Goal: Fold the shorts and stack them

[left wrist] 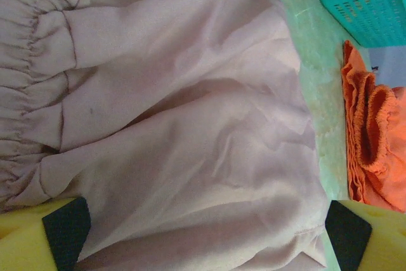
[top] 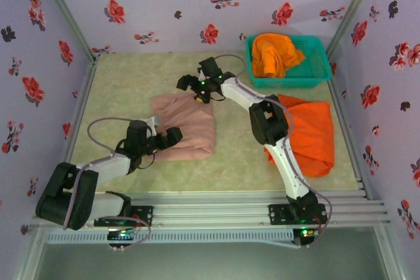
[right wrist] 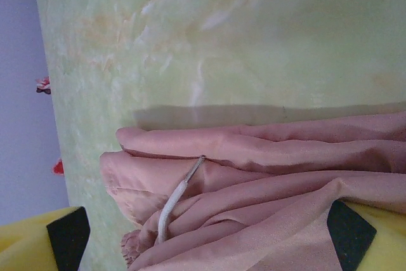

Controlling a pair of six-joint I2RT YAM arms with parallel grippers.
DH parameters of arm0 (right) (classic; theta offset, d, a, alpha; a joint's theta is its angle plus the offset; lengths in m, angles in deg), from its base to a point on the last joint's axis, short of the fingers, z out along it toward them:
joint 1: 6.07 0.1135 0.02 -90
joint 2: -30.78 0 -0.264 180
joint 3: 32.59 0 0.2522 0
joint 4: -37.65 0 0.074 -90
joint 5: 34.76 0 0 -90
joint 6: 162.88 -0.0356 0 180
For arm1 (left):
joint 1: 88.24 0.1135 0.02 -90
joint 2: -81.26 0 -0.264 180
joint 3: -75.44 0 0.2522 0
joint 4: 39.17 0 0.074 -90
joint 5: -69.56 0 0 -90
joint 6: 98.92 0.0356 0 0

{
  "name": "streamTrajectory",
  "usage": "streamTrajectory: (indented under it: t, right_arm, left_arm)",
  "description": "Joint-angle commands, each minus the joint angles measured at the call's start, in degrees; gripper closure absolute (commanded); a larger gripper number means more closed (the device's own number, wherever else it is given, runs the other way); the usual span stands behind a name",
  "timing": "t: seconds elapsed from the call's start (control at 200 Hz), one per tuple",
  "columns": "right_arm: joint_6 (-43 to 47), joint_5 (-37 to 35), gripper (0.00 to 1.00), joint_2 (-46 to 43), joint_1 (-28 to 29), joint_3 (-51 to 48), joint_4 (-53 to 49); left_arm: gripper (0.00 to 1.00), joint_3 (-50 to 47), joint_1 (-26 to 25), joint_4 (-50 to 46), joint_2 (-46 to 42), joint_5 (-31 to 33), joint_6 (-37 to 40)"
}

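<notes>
Dusty pink shorts (top: 187,126) lie folded on the table's middle. My left gripper (top: 167,137) hovers open over their near left part; in the left wrist view its pads (left wrist: 66,230) stand wide apart above the pink cloth (left wrist: 190,125). My right gripper (top: 197,86) is open over the far edge of the pink shorts (right wrist: 266,169), where a white drawstring (right wrist: 172,201) sticks out. Neither gripper holds anything. One pair of orange shorts (top: 312,132) lies flat on the right, and another (top: 275,54) sits bunched in the basket.
A teal mesh basket (top: 315,73) stands at the back right corner, also seen from the left wrist (left wrist: 368,4). The right arm's elbow (top: 266,119) overlaps the left edge of the orange shorts. Flowered walls close in the table on three sides.
</notes>
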Motion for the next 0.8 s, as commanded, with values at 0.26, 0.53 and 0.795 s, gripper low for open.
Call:
streamTrajectory:
  t: [0.26, 0.53, 0.795]
  right_arm:
    - [12.1, -9.7, 0.01, -17.2, -0.4, -9.0, 0.8]
    - [24.6, -23.0, 0.01, -43.0, 0.7, -31.5, -5.0]
    - [22.2, -17.4, 0.01, -52.7, -2.0, -51.8, -2.4]
  left_arm:
    - [0.00, 10.2, -0.3, -20.9, -11.8, -0.1, -2.9]
    - [0.01, 21.0, -0.1, -27.6, -12.0, -1.2, -0.5]
    - [0.01, 17.3, -0.1, -16.7, 1.6, -1.4, -0.3]
